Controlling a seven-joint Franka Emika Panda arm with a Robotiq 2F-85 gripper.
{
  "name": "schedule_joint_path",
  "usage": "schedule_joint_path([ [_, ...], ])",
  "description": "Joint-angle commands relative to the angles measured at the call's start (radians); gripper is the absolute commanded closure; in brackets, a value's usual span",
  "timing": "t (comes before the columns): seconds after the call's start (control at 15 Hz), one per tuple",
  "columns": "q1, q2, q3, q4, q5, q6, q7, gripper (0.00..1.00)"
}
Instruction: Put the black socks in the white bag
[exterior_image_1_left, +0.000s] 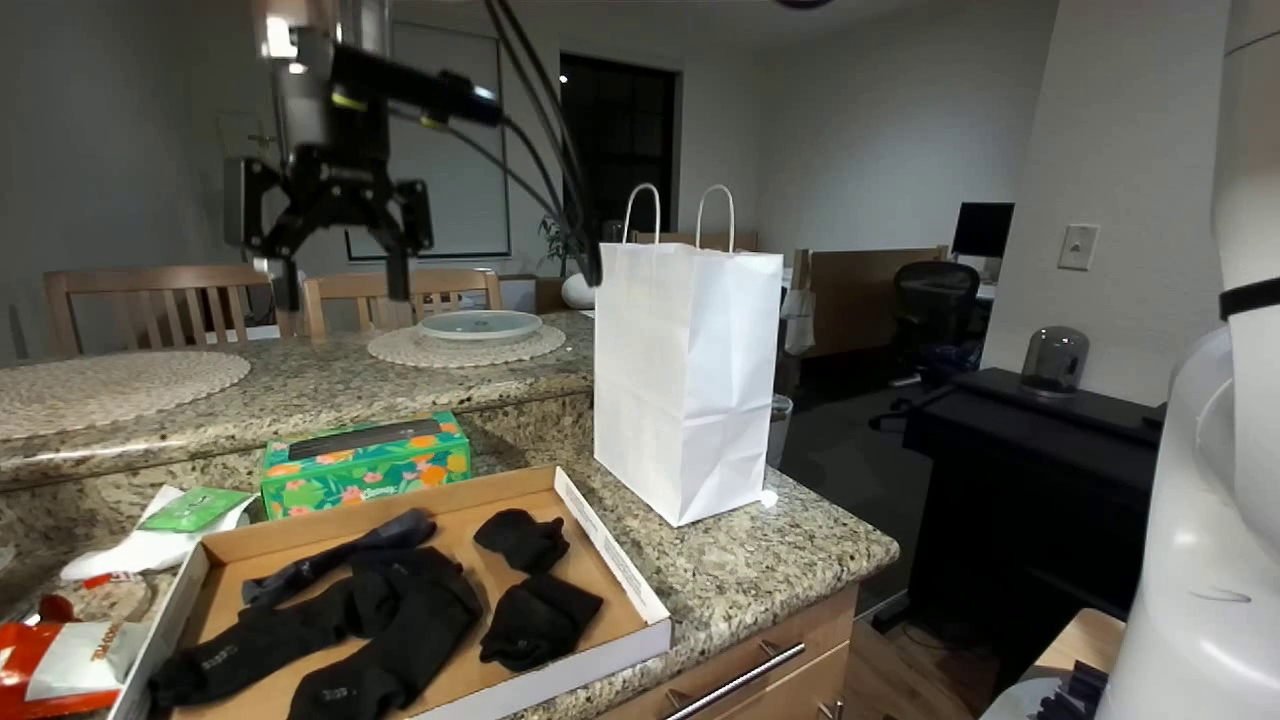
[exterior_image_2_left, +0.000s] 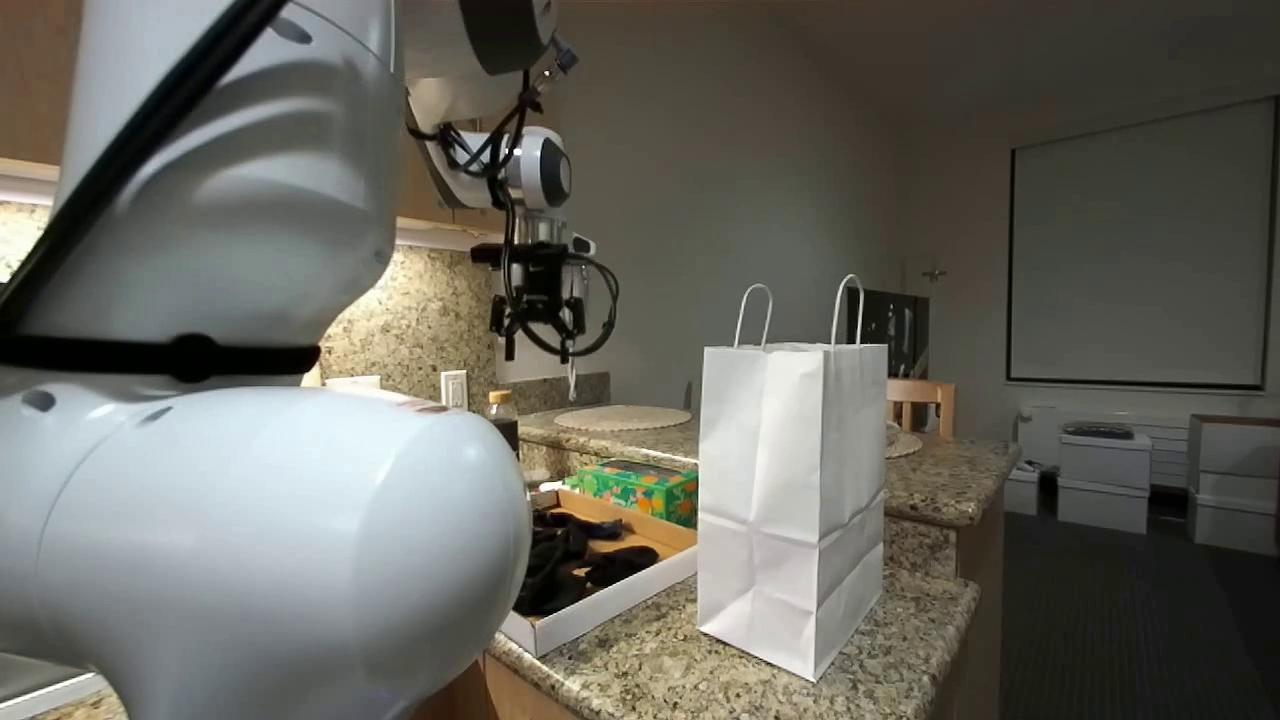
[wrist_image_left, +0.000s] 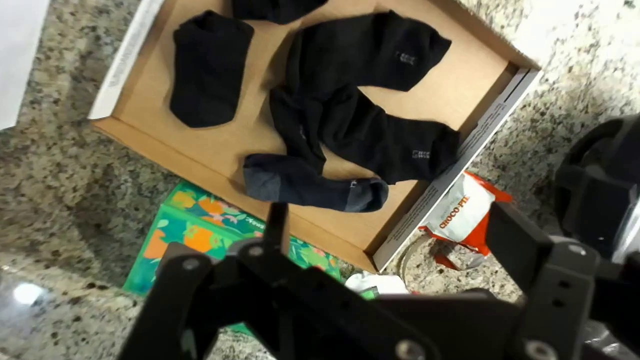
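Observation:
Several black socks lie in a shallow cardboard tray (exterior_image_1_left: 615, 560) on the granite counter. Two are compact bundles (exterior_image_1_left: 540, 620) on the tray's side nearer the bag; a bundle shows in the wrist view (wrist_image_left: 212, 70). Long black socks (wrist_image_left: 355, 55) overlap in the middle, with a navy-grey sock (wrist_image_left: 315, 182) beside them. The white paper bag (exterior_image_1_left: 690, 380) stands upright with both handles up, beside the tray in both exterior views (exterior_image_2_left: 790, 500). Its inside is hidden. My gripper (exterior_image_1_left: 342, 285) is open and empty, high above the counter; its fingers are wide apart in the wrist view (wrist_image_left: 392, 225).
A green floral tissue box (exterior_image_1_left: 370, 465) stands against the tray's back edge. A red and white snack wrapper (wrist_image_left: 462, 212) lies beside the tray. A raised granite ledge (exterior_image_1_left: 310, 390) behind holds woven placemats and a pale plate (exterior_image_1_left: 480, 325). The counter edge is just past the bag.

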Motion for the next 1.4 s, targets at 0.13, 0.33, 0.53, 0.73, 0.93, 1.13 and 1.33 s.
schedule_joint_path([
  [0.13,0.042,0.208,-0.014,-0.067,-0.013,0.269,0.227,0.0],
  [0.33,0.069,0.299,-0.034,-0.071,0.01,0.327,0.287,0.0],
  [0.53,0.088,0.343,-0.061,-0.093,0.025,0.377,0.355,0.0],
  [0.73,0.095,0.351,-0.087,-0.122,0.028,0.389,0.437,0.0],
  [0.93,0.084,0.371,-0.083,-0.133,0.051,0.365,0.456,0.0],
  [1.13,0.08,0.391,-0.072,-0.149,0.082,0.388,0.429,0.0],
  [1.33,0.089,0.408,-0.077,-0.154,0.08,0.386,0.436,0.26],
])
